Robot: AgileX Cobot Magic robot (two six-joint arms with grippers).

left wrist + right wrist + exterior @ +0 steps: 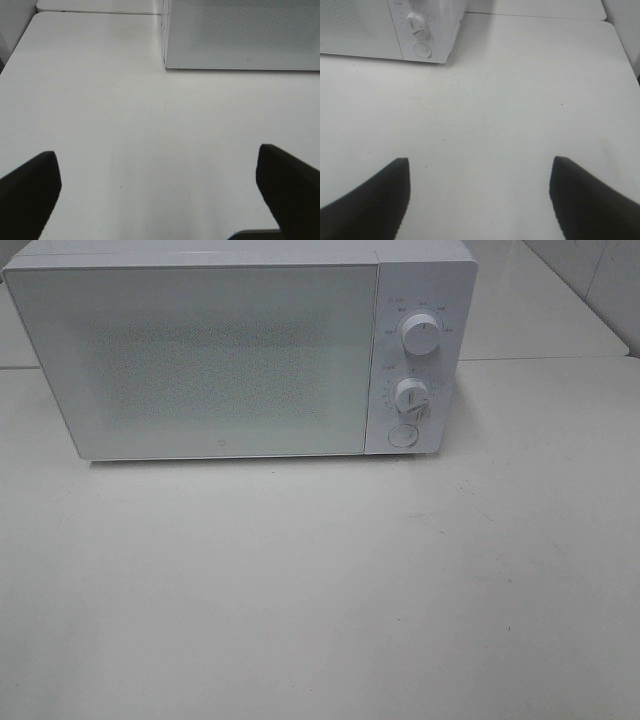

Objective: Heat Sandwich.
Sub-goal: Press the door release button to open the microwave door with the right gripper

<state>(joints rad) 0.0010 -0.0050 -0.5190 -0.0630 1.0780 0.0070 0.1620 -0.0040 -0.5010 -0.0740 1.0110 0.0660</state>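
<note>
Sandwich: not seen in any view, whereabouts could not be told.

Microwave (200,350): white, boxy, rounded corners, sat on the worktop (320,600). Door (195,360) shut, its pane frosted with a fine speckled dot pattern, nothing visible through it. A tiny mark at the middle of the door's lower edge, too small to read.

Control panel: upper knob (420,335) and lower knob (411,395), both round, white, each with a raised bar grip; round button (402,435) below them. Small grey printing ringed both knobs, illegible.

Worktop: matte off-white, smooth, faint scuffs, rounded corners.

Left hand (156,151): open, dark blunt fingers (30,192) spread wide, nothing between them, only bare worktop. Microwave's door corner lay well ahead of it, toward the robot's right.

Right hand (480,160): open, empty, black tapered fingers (375,200) wide apart. Control panel lay well ahead, toward the robot's left
</note>
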